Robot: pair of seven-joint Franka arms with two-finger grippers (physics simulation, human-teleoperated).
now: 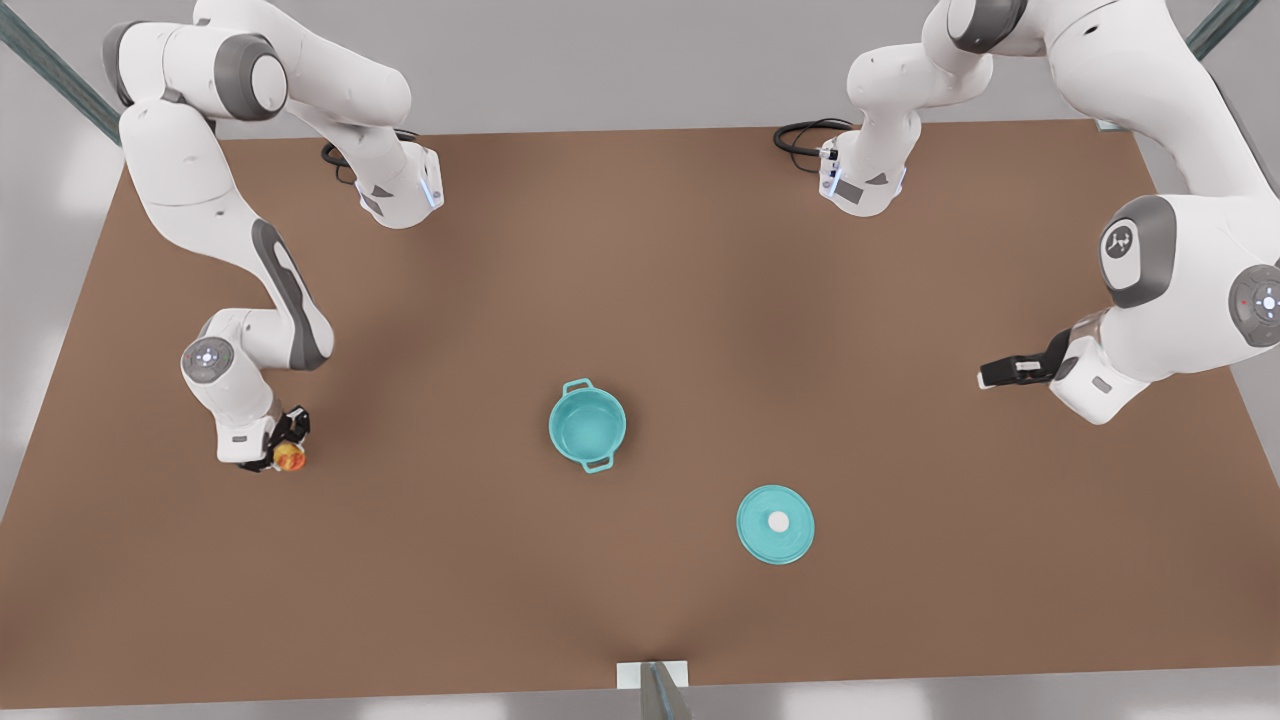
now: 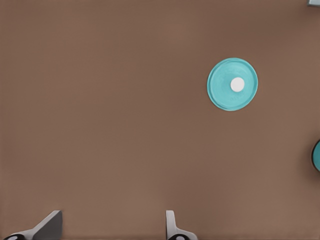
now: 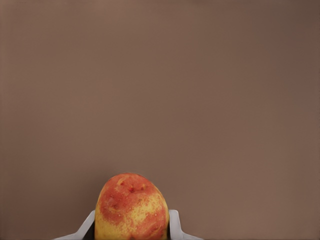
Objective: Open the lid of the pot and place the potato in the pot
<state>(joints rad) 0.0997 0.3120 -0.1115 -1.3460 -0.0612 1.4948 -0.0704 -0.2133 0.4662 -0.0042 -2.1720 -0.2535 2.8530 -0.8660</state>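
The potato point(image 3: 131, 206) is a small, rounded, firm lump, probably light; its smooth curved skin could roll or squirt out of a flat pinch, so a hold across its widest middle looks safest. It sits between the right gripper's point(image 1: 285, 450) jaws, which are clamped on its two flanks, at the front view's left, well apart from the pot point(image 1: 587, 423). The pot stands open at the bench's point(image 1: 640, 250) middle, its lid point(image 1: 775, 524) lying flat nearby with the knob up. The left gripper point(image 1: 990, 374) waits at the front view's right, jaws apart and holding nothing.
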